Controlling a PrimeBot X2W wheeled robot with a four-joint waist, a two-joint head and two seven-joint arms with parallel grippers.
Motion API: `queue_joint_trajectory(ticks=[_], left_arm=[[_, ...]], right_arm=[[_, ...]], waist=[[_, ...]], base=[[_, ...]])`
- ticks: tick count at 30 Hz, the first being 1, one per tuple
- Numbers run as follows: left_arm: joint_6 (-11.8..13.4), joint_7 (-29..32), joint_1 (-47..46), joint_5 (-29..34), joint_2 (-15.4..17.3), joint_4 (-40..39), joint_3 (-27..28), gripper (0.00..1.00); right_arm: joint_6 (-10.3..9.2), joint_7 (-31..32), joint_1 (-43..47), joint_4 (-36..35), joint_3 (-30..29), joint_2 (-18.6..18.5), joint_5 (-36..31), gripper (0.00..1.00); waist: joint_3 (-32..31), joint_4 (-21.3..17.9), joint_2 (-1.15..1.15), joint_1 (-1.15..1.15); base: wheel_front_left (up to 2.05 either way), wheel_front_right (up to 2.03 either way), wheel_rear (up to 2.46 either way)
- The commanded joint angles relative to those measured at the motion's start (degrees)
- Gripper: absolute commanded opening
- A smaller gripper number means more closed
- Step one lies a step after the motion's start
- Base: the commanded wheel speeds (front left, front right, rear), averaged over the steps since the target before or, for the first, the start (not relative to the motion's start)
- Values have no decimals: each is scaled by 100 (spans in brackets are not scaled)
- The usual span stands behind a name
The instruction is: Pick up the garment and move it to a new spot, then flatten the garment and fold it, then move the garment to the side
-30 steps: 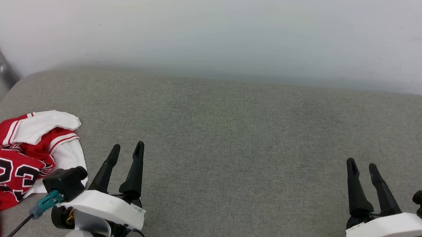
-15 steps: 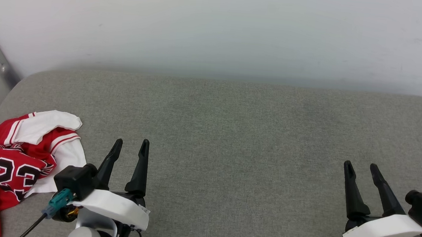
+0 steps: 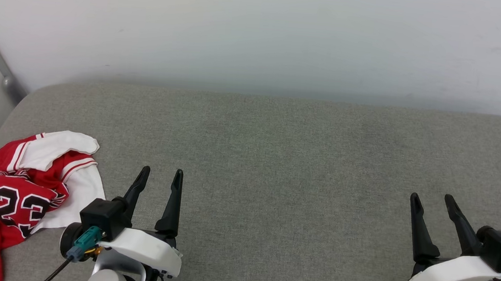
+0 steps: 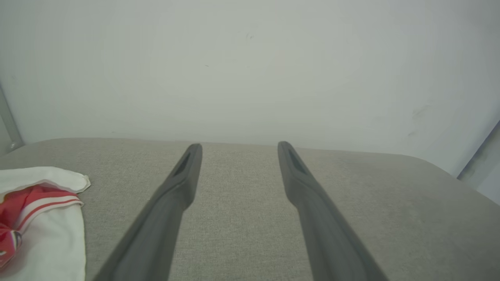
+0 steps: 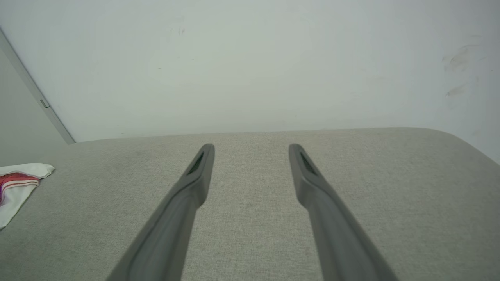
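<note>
Red cloth, the crumpled garment (image 3: 9, 193) lies at the surface's (image 3: 275, 160) left edge in the head view; left pincer (image 3: 162, 170) beside it, right pincer (image 3: 431, 196) well apart, both spread, empty. Left wrist view: white sleeve (image 4: 50, 234) left of the fingers (image 4: 168, 210). Pickup pending: left pincer likely must swing left, descend.

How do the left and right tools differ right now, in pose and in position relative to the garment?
The left tool sits close beside the garment, which lies crumpled at the left edge of the grey cushion. The right tool is far across the cushion from it. In the head view, the left tool's fingers lean toward the right and the right tool's toward the left. Both are open and hold nothing.
</note>
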Motion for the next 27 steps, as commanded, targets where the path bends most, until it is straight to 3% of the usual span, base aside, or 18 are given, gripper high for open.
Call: queue_joint_trajectory(ticks=[1, 27], left_arm=[[24, -48, -112, 111, 0, -20, -13, 100], [6, -324, -222, 853, -86, 404, -5, 100]], right_arm=[[0, -38, 22, -68, -7, 18, -122, 100], [-1, -214, 131, -46, -55, 33, -918, 100]], waist=[[0, 1, 0, 0], [-37, 26, 0, -1]], base=[[0, 0, 0], [0, 0, 0]])
